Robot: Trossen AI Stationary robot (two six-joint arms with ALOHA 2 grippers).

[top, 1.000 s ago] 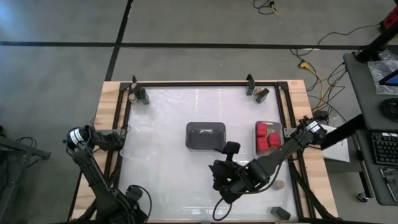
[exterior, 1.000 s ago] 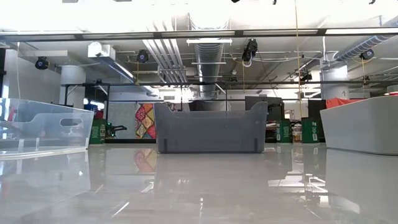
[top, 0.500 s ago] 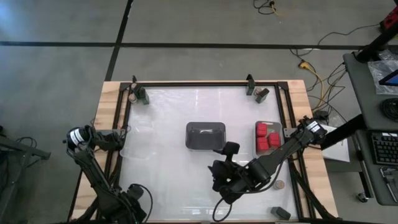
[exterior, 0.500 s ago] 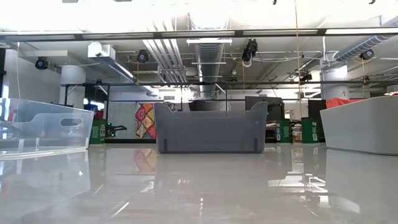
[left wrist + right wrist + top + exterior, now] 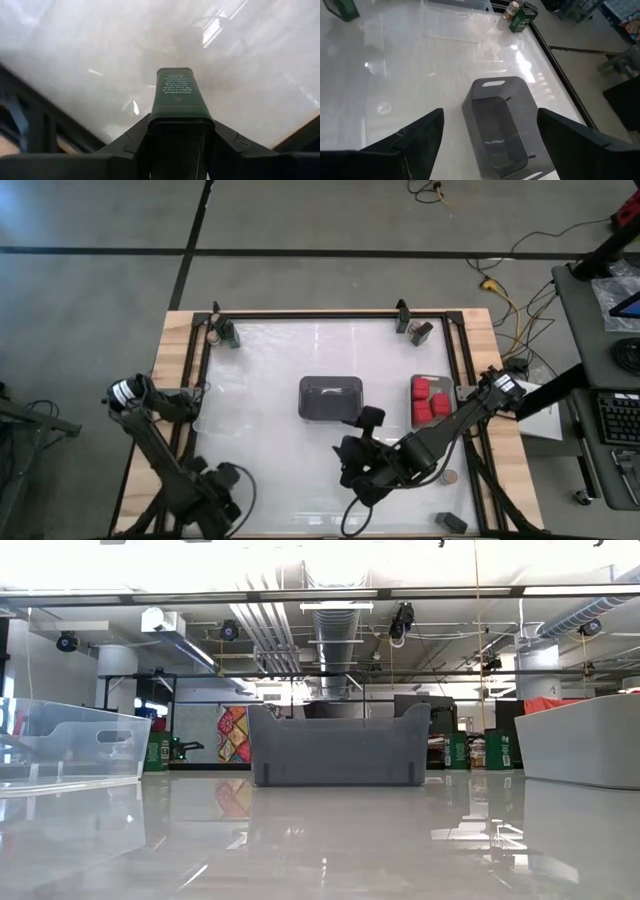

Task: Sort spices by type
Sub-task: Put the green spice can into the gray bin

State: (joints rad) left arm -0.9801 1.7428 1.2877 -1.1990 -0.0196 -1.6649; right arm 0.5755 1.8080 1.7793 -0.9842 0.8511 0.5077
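Note:
My left gripper (image 5: 222, 488), near the table's near left corner, is shut on a dark green spice tin (image 5: 177, 92) with pale print on its face. My right gripper (image 5: 358, 460) hovers open over the table's near middle, with nothing between its fingers (image 5: 420, 135). The dark tray (image 5: 331, 397) lies ahead of it. Red spice blocks (image 5: 430, 398) lie in a tray at the right edge. A tan-topped jar (image 5: 512, 10) and a green tin (image 5: 524, 17) stand in the far left corner. Another jar (image 5: 450, 477) and a dark block (image 5: 452, 522) sit near right. My left gripper pinches the tin between its two fingers, on the two narrow sides of its upper end (image 5: 180, 117). The fingers come from above and point down. The tin reaches down past the fingertips, upright. Whether its lower end touches the table does not show.
A clear shallow tray (image 5: 457, 22) lies by the left edge, beyond the dark tray (image 5: 338, 745) as the right wrist sees it. More small containers stand at the far right corner (image 5: 418, 330). A black frame (image 5: 455, 360) runs around the glossy white table top.
My left gripper has moved a short way toward the table's right and far side, and its wrist has rolled. My right arm has kept still.

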